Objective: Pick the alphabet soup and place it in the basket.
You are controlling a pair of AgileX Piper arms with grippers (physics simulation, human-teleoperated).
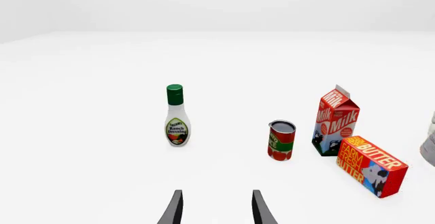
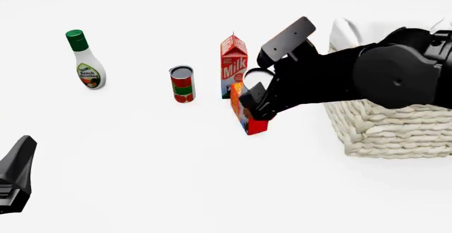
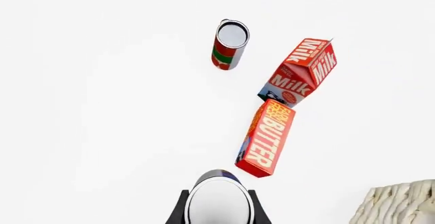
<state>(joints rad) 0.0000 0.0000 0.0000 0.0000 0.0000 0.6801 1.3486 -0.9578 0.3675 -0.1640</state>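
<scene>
Above the desk (image 2: pixel 177 180), just left of the basket (image 2: pixel 395 132), the right pincer (image 3: pixel 217 211) grips the alphabet soup (image 3: pixel 219 201), lifted clear for carrying, while the left pincer (image 1: pixel 216 208) waits open.

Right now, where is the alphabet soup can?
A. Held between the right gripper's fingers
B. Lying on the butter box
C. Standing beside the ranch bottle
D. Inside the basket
A: the right wrist view shows the alphabet soup clamped in the right gripper, above the table and short of the basket.
</scene>
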